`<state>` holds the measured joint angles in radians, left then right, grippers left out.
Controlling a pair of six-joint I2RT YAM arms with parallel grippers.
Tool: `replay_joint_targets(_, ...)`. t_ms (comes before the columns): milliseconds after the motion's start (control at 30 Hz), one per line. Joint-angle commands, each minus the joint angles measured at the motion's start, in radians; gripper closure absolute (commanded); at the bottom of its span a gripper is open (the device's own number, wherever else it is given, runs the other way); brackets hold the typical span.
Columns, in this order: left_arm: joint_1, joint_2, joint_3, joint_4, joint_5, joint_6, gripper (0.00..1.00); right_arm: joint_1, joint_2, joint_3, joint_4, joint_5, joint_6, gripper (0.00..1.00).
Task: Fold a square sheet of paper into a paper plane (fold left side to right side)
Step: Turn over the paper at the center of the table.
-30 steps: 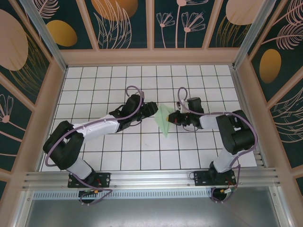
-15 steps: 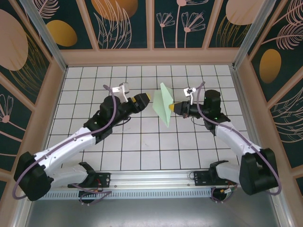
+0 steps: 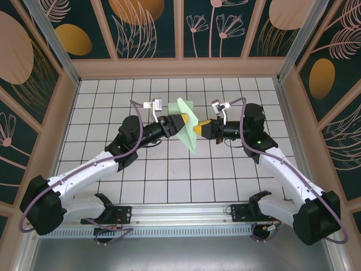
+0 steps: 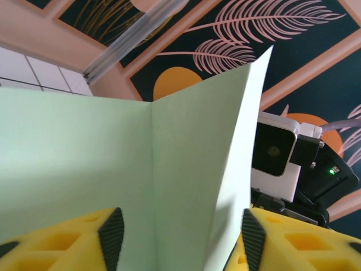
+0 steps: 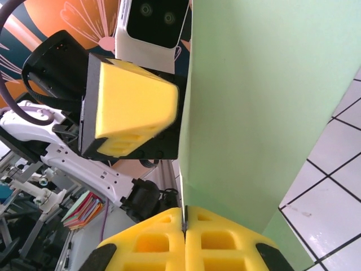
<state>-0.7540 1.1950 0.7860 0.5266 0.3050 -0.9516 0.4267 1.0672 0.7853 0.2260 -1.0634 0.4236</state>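
**Sheet airborne on a single pinch**

Above the middle of the table [image 3: 169,175], the right gripper [image 5: 184,217] is clamped on one edge of the creased sheet of paper [image 3: 189,141], holding it clear of the table. The left gripper [image 4: 180,226] straddles the sheet with its pads apart. If it closes off the crease, the fold could skew or the sheet could be tugged free.
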Motion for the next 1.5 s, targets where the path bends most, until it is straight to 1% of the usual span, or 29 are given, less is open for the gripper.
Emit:
replay_joint_targets(0, -0.007, 0.004, -0.008, 0.082, 0.047, 0.005, 0.47, 0.015, -0.001, 0.043, -0.023, 0.009, -0.028, 1.0)
replay_joint_targets(233, -0.008, 0.011, -0.009, 0.084, 0.052, 0.006, 0.69, 0.018, 0.013, 0.048, -0.034, 0.027, -0.021, 1.0)
replay_joint_targets(433, -0.008, 0.013, -0.01, 0.087, 0.052, 0.005, 0.83, 0.018, 0.027, 0.063, -0.085, 0.042, -0.031, 1.0)
replay_joint_targets(533, -0.008, 0.014, -0.005, 0.073, 0.044, 0.007, 0.89, 0.017, 0.023, 0.073, -0.098, 0.053, -0.025, 1.0)
replay_joint_targets(633, -0.01, 0.014, -0.005, 0.07, 0.037, 0.01, 0.91, 0.01, 0.016, 0.094, -0.139, 0.075, -0.039, 0.99)
replay_joint_targets(667, -0.01, 0.012, -0.005, 0.068, 0.034, 0.01, 0.92, 0.003, 0.008, 0.107, -0.168, 0.086, -0.051, 0.94)
replay_joint_targets(767, -0.01, 0.013, -0.006, 0.07, 0.023, 0.008, 0.92, -0.038, -0.033, 0.126, -0.246, 0.123, -0.081, 0.7)
replay_joint_targets(833, -0.011, 0.013, -0.006, 0.081, 0.022, 0.003, 0.92, -0.074, -0.075, 0.118, -0.283, 0.161, -0.083, 0.51)
replay_joint_targets(867, -0.011, 0.013, -0.006, 0.09, 0.023, 0.0, 0.92, -0.095, -0.096, 0.105, -0.297, 0.175, -0.078, 0.4)
replay_joint_targets(900, -0.012, 0.013, -0.005, 0.097, 0.025, -0.003, 0.92, -0.113, -0.116, 0.086, -0.305, 0.174, -0.073, 0.31)
replay_joint_targets(967, -0.016, 0.013, -0.004, 0.105, 0.026, -0.006, 0.92, -0.132, -0.141, 0.042, -0.294, 0.145, -0.052, 0.21)
replay_joint_targets(1000, -0.017, 0.014, -0.001, 0.107, 0.029, -0.007, 0.92, -0.133, -0.151, 0.012, -0.268, 0.112, -0.03, 0.18)
replay_joint_targets(1067, -0.019, 0.014, 0.0, 0.111, 0.029, -0.009, 0.92, -0.121, -0.166, -0.052, -0.173, 0.032, 0.042, 0.15)
replay_joint_targets(1100, -0.019, 0.015, 0.001, 0.113, 0.03, -0.01, 0.92, -0.104, -0.178, -0.079, -0.129, 0.015, 0.069, 0.13)
replay_joint_targets(1200, -0.019, 0.016, 0.0, 0.119, 0.031, -0.015, 0.92, -0.038, -0.202, -0.129, -0.075, 0.033, 0.087, 0.08)
replay_joint_targets(1367, -0.022, 0.017, 0.0, 0.138, 0.038, -0.027, 0.92, 0.041, -0.171, -0.21, 0.105, 0.043, 0.189, 0.07)
replay_joint_targets(1467, -0.022, 0.018, -0.001, 0.141, 0.041, -0.032, 0.92, 0.08, -0.141, -0.204, 0.141, 0.054, 0.198, 0.1)
